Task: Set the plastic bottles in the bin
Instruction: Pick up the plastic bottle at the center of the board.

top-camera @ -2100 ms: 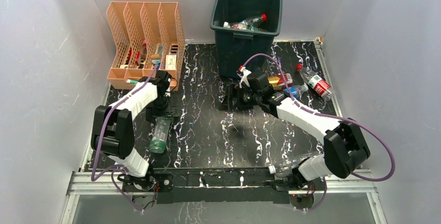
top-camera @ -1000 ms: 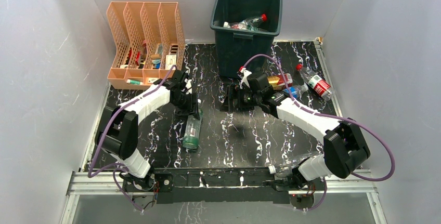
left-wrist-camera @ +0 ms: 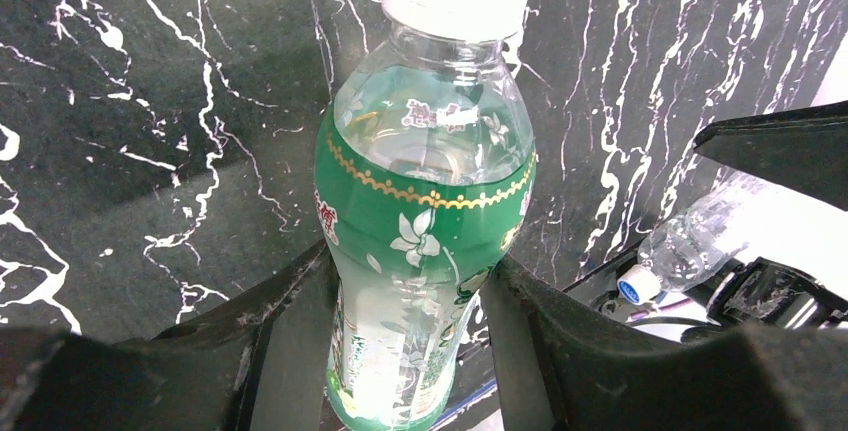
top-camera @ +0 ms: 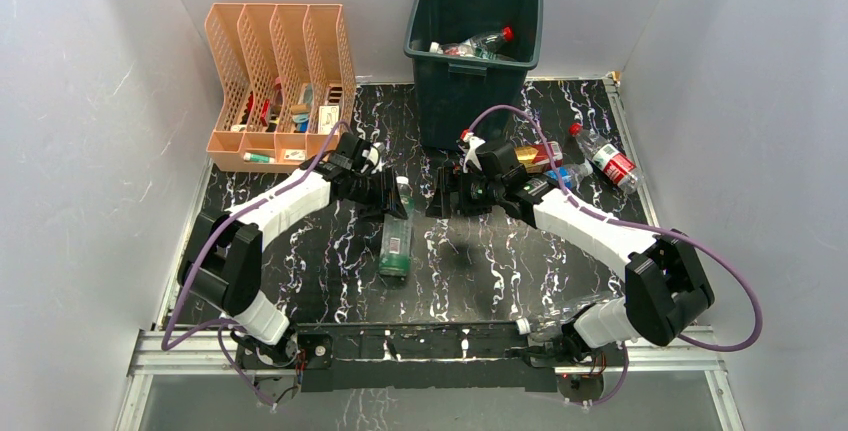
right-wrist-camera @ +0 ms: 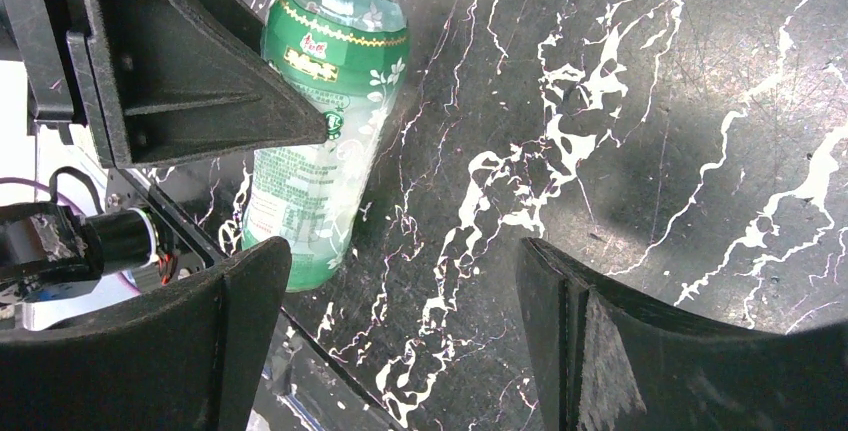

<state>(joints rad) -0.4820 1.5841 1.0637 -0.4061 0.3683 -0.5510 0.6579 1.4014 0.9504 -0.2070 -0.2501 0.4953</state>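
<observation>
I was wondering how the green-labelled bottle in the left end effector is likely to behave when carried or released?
The green-labelled bottle looks see-through with no liquid line, so probably light. Its thin clear wall may dent under the left end effector, which grips both sides. Round-bodied, it would likely roll if dropped on the table.

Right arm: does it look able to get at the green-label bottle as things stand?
Probably yes. The right claw is open, with the bottle just ahead across bare tabletop. But the left claw grips it near the top, so only the lower part is free.
</observation>
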